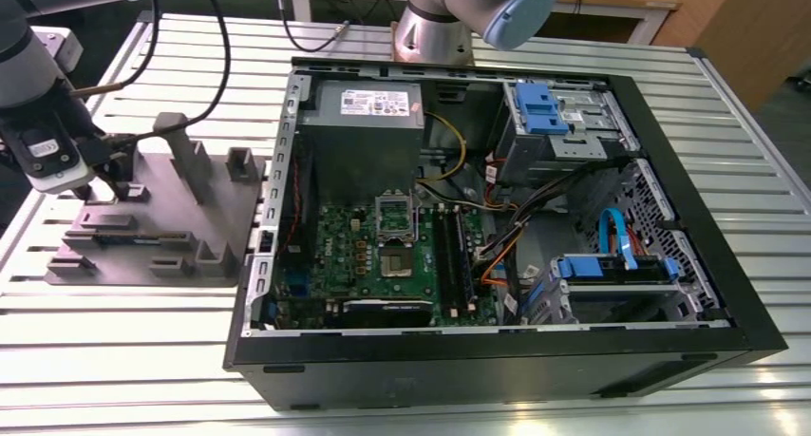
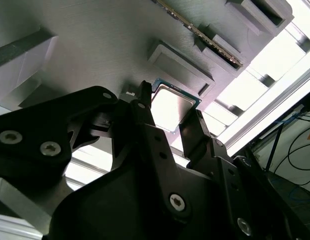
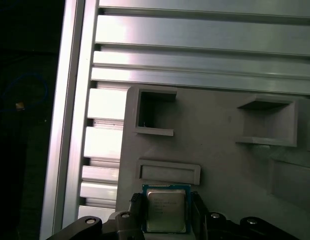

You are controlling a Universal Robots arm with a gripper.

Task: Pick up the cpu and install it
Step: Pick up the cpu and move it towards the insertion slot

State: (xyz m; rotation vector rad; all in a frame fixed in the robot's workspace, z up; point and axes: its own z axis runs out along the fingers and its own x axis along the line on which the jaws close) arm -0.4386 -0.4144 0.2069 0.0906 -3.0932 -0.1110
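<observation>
The cpu (image 3: 166, 210) is a small square chip with a silvery top and blue-green rim. It sits between my two dark fingers just over the grey moulded plate (image 3: 220, 165). In the second wrist view the cpu (image 2: 171, 106) shows one finger (image 2: 145, 107) against each of two opposite edges. My gripper (image 2: 169, 109) is shut on it. In the exterior view my gripper (image 1: 102, 187) hangs low over the plate (image 1: 165, 232) at that view's left. The silver-framed socket (image 1: 398, 261) lies on the green board inside the open computer case.
The black computer case (image 1: 507, 360) lies open in the middle of the slatted metal table (image 1: 102, 341). Inside are a grey power supply (image 1: 361, 113), blue drive brackets (image 1: 538, 108) and loose cables (image 1: 545, 208). Upright posts (image 1: 184, 156) rise from the plate beside my gripper.
</observation>
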